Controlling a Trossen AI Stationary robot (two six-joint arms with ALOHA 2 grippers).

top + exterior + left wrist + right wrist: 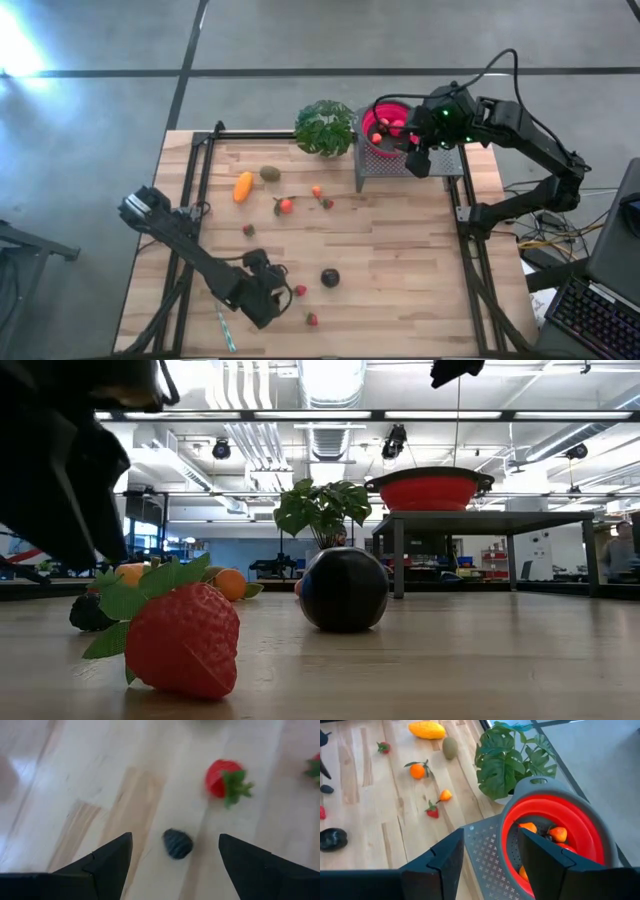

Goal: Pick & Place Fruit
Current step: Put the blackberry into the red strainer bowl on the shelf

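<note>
Left gripper [172, 865] spread wide, empty, low over small dark berry [177, 843]; strawberry [223, 780] near. Right gripper [490, 862] parted, empty, above red bowl [590, 832] holding fruit [558, 834].

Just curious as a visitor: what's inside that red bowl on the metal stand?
The red bowl holds several small orange and red toy fruits. The right gripper hangs over it and hides part of the inside, so the count is unclear.
</note>
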